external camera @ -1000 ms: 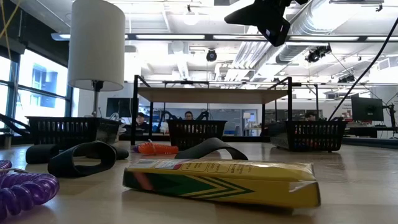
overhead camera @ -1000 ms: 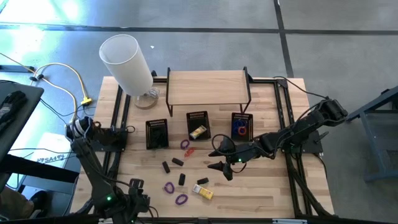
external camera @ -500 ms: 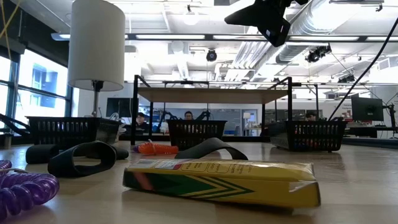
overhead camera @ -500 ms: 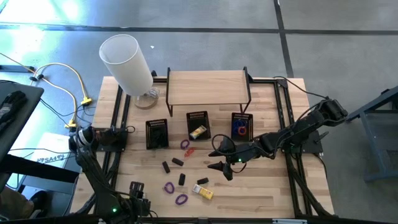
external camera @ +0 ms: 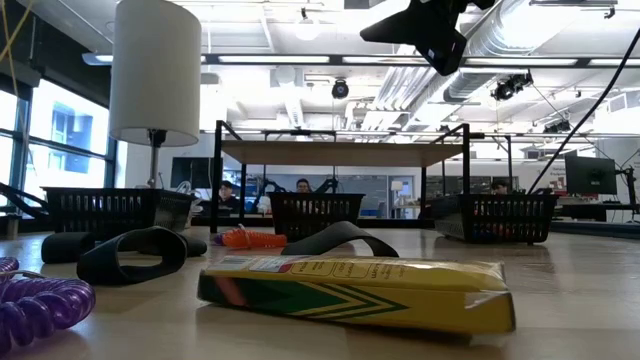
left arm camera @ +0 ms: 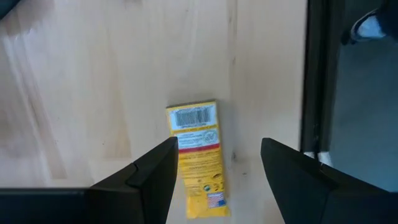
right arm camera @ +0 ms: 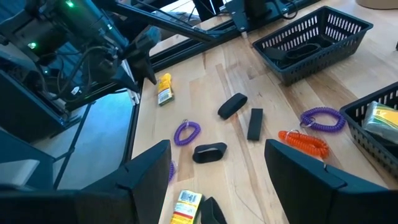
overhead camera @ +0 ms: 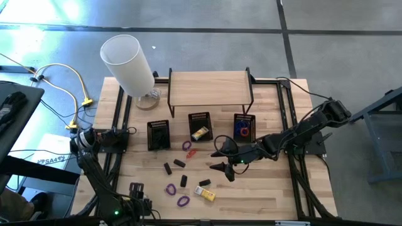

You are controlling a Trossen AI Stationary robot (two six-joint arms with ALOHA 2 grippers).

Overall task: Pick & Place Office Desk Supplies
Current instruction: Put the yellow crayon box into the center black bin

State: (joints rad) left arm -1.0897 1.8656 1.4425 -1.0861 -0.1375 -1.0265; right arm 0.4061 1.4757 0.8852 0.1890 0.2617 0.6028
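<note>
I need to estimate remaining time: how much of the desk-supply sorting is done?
Partly done: the middle basket and right basket already hold items. Both end effectors, left and right, are open and empty. Purple coils, black clips and a yellow box remain loose.

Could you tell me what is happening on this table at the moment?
Two robot arms are sorting desk supplies into black baskets. The left gripper hangs open over a small yellow box near the table's front left corner, not gripping it. The right gripper hovers open above mid-table, empty. Purple coils, black pieces and another yellow box lie loose.
</note>
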